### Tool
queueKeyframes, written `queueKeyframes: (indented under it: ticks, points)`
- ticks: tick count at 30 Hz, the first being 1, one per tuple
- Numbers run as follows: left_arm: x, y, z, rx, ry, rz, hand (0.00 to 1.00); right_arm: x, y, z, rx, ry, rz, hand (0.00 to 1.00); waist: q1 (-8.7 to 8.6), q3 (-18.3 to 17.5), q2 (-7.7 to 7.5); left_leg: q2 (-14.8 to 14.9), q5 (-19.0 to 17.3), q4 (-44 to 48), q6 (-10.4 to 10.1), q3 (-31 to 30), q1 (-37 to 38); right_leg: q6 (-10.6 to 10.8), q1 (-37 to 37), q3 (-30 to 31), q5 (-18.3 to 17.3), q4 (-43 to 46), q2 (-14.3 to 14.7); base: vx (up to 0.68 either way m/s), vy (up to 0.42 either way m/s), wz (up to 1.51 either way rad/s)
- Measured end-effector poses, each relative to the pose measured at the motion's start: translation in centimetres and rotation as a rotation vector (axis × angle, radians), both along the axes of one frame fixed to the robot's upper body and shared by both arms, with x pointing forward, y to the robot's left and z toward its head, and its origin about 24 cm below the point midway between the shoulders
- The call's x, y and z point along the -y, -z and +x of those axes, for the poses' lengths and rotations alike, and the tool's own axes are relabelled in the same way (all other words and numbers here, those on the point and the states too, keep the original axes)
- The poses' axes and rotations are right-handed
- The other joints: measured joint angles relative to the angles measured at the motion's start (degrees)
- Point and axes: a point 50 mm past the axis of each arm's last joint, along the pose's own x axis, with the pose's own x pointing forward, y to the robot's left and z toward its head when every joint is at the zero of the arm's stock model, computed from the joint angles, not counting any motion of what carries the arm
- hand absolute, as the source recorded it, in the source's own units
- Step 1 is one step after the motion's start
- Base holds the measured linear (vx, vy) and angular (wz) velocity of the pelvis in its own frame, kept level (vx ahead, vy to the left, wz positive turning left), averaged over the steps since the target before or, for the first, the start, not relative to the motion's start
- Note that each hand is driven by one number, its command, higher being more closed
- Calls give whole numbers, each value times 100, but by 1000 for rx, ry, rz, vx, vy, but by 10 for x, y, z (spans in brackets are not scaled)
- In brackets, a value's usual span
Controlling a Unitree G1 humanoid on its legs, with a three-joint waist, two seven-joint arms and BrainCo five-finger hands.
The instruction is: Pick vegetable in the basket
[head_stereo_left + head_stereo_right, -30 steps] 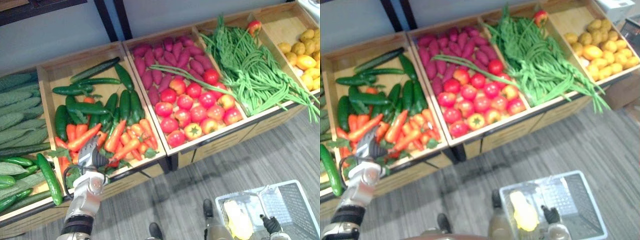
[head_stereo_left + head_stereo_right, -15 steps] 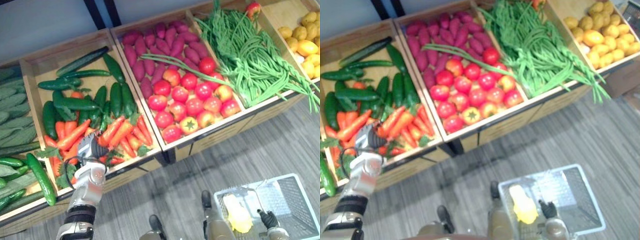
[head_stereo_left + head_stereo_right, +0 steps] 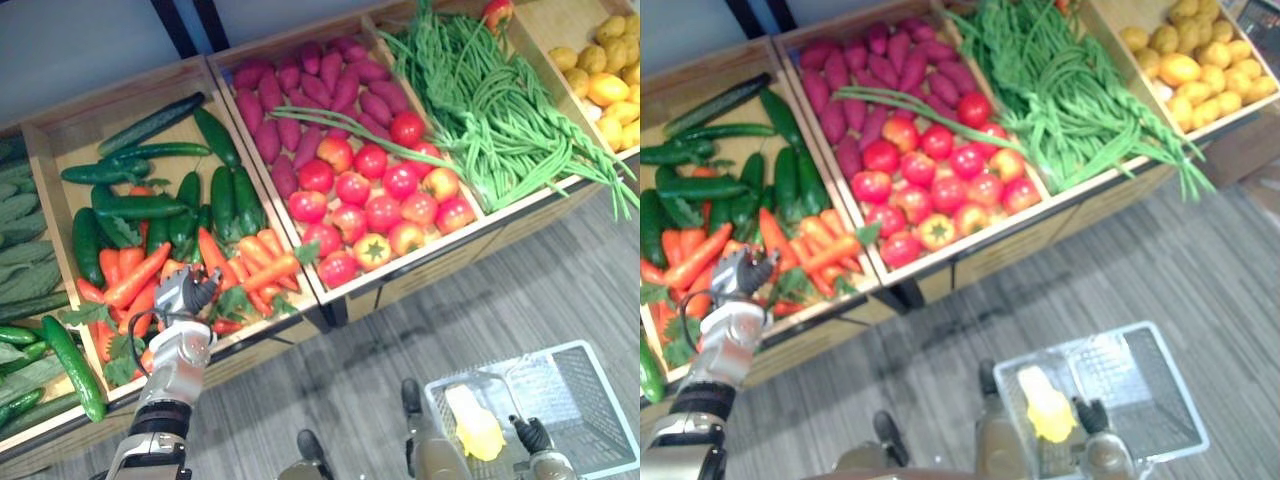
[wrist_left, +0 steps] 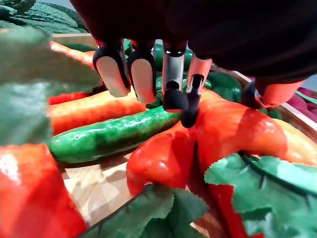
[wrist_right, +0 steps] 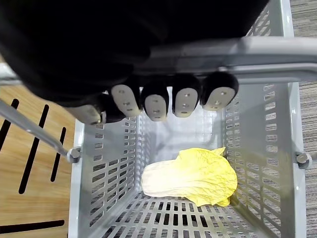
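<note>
My left hand [image 3: 185, 297] rests in the carrot pile [image 3: 262, 266] at the front of a wooden crate [image 3: 270, 335]. In the left wrist view its fingers [image 4: 173, 96] curl down onto an orange carrot [image 4: 233, 129] with the thumb on the carrot's far side, but the hand is still open. A cucumber [image 4: 109, 136] lies right beside that carrot. My right hand [image 5: 168, 99] is shut on the grey handle [image 5: 267, 54] of the grey plastic basket [image 3: 600, 400] at the lower right. A pale yellow cabbage [image 5: 193, 176] lies in the basket.
The crates also hold cucumbers [image 3: 150, 205], purple sweet potatoes [image 3: 300, 90], tomatoes [image 3: 375, 205], long green beans [image 3: 490, 110] and yellow fruit [image 3: 605, 85]. Grey plank floor [image 3: 500, 290] runs between the stand and the basket.
My left hand's fingers have curled from straight down onto a carrot. The camera has shifted, so the whole stand sits further left and up. The right hand keeps its hold on the handle.
</note>
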Motion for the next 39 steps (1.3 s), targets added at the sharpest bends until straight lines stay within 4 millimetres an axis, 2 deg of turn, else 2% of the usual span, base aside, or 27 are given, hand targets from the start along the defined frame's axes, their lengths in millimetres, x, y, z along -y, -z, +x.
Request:
queueKeyframes:
  ticks: [13, 20, 21, 27, 28, 31, 34, 39]
  points:
    - [7, -17, -2, 73, 40, 12, 100, 1, 1, -5, -13, 6, 0, 100, 23, 18, 17, -11, 34, 8, 12, -187, 63, -4, 173, -156, -8, 4, -22, -14, -17, 6]
    - [13, -34, -4, 155, 77, 31, 100, 1, 3, -7, -23, 8, 2, 100, 21, 13, 25, -13, 59, -6, 23, -306, 159, -4, 341, -274, -9, 0, -19, -15, -22, 8]
    - [14, -36, -5, 163, 80, 33, 0, 1, 3, -7, -23, 8, 2, 100, 25, 13, 24, -22, 71, -10, 24, -311, 158, -4, 342, -275, -9, 0, -26, -34, -22, 4]
    - [15, -35, -7, 170, 75, 19, 0, 1, 3, -8, -26, 10, 2, 100, 79, 12, 23, -34, 185, -123, 22, -352, 160, -4, 326, -318, -8, -7, -21, -32, -30, 4]
    - [17, -33, -7, 170, 76, 7, 0, 1, 3, -8, -27, 10, 2, 100, 130, 11, 23, -32, 208, -158, 15, -352, 160, -4, 311, -320, -7, -7, -13, 0, 0, 0]
    - [23, -28, -6, 162, 85, -14, 0, 0, 3, -7, -25, 9, 2, 100, 144, 8, 20, -37, 245, -211, 13, -342, 131, -4, 259, -319, -5, -6, -10, 0, 0, 0]
    - [29, -21, -4, 120, 115, -23, 0, 0, 2, -6, -22, 8, 2, 100, 143, 8, 20, -27, 244, -219, 11, -307, 136, -3, 247, -301, -5, -6, 1, 21, -19, -4]
    - [30, 3, -5, 9, 115, -35, 0, -1, 0, -1, -3, -2, -2, 100, 143, 6, 17, -13, 243, -235, 8, -156, 120, 7, 135, -182, 6, 1, 32, 3, -19, -11]
